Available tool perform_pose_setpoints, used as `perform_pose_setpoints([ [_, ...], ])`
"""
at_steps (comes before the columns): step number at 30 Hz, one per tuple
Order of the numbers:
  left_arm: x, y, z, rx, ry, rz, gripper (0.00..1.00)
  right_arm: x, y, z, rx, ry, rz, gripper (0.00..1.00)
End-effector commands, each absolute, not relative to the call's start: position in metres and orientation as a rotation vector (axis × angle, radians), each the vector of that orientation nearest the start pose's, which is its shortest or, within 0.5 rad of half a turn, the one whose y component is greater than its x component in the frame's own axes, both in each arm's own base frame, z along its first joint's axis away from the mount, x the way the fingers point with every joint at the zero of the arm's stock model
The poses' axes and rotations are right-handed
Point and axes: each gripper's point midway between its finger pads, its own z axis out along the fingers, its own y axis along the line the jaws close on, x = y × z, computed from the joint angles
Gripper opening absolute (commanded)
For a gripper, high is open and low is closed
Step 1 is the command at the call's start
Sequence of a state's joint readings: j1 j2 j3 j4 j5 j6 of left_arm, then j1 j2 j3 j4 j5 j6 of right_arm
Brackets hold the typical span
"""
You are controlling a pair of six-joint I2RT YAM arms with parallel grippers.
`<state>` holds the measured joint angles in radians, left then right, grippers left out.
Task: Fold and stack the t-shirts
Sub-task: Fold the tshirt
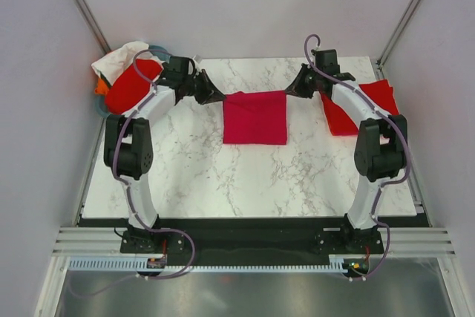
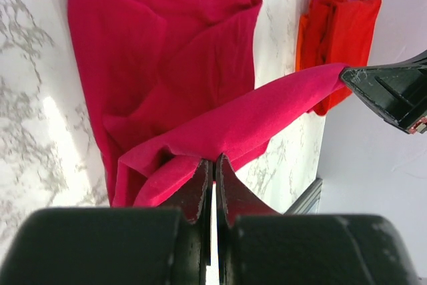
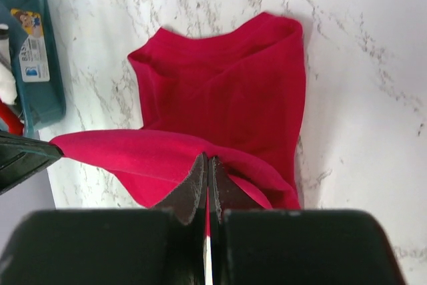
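White marble table (image 1: 193, 176); plain grey walls (image 1: 245, 5) around.
Crimson-pink t-shirt (image 1: 256, 118): centre-far of table, pinched far edge running left-right, body lying toward arm bases.
Left gripper (image 1: 217, 97), right gripper (image 1: 291, 90): each clamped on one far corner, wrists turned inward.
Red t-shirts (image 1: 375, 102): right table edge.

A white tabletop (image 1: 245, 176) with grey marble veining sits between plain pale walls (image 1: 252, 5) — slanting metal posts (image 1: 80, 1) mark the back corners. The light is even and soft (only faint shadows). A black strip (image 1: 252, 222) edges the near side, then an aluminium rail (image 1: 252, 241).
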<state>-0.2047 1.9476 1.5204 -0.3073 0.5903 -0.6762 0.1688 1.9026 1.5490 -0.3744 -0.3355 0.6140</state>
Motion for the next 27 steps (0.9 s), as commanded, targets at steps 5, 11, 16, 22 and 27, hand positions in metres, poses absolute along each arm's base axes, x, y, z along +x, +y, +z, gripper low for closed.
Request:
perform_pose_setpoints([
  [5,0.506,-0.225,0.128,-0.263,2.415,-1.195,0.07,0.533,0.16,0.136,0.401,2.327,0.814,0.36],
  [11,0.546,-0.225,0.11,-0.26,2.387,-1.167,0.98,0.559,0.158,0.113,0.431,2.299,0.795,0.77],
  [16,0.543,-0.215,0.105,-0.219,2.386,-1.06,0.97,0.551,0.156,0.098,0.344,2.301,0.776,0.72],
  [22,0.527,-0.209,0.08,-0.204,2.428,-0.989,0.76,0.543,0.155,0.07,0.334,2.333,0.765,0.61],
  [27,0.518,-0.211,0.062,-0.202,2.438,-0.998,0.7,0.545,0.157,0.048,0.325,2.364,0.764,0.53],
])
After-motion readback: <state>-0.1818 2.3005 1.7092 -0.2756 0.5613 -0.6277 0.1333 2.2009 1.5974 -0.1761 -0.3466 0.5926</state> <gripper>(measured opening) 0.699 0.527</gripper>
